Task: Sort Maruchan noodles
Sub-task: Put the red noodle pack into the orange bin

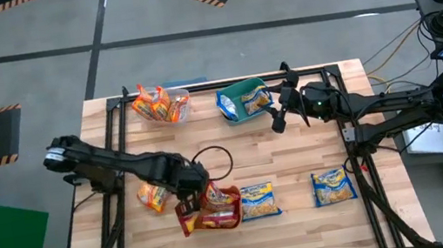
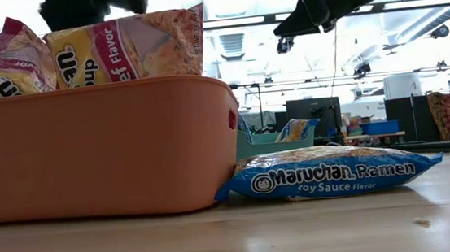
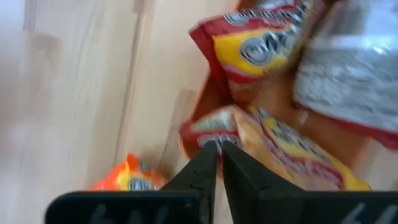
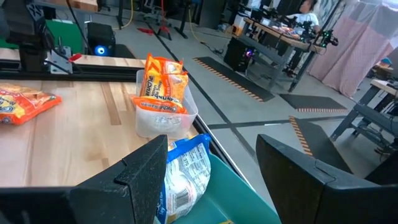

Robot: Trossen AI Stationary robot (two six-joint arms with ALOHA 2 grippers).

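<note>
a blue plastic packet (image 2: 328, 178) printed "maruchan ramen soy sauce flavor" lies flat on the wooden table (image 1: 296, 148) against the orange plastic tub (image 2: 100, 149), which holds dark red maruchan packets (image 1: 214, 209), one reading "flavor". the left gripper (image 1: 190, 204) hangs over that tub with fingers pressed together, empty, just above a red packet. the right gripper (image 1: 278, 122) hovers partly open, empty, beside the teal tub (image 1: 246, 101) with a blue packet, near the clear tub (image 4: 163, 115) of orange packets.

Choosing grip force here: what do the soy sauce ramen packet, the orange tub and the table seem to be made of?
Soy sauce ramen packet: thin glossy plastic film, crinkled, with highlights.
Orange tub: likely moulded plastic, smooth matte wall, rounded rim.
Table: pale wooden planks with visible grain and seams.
</note>
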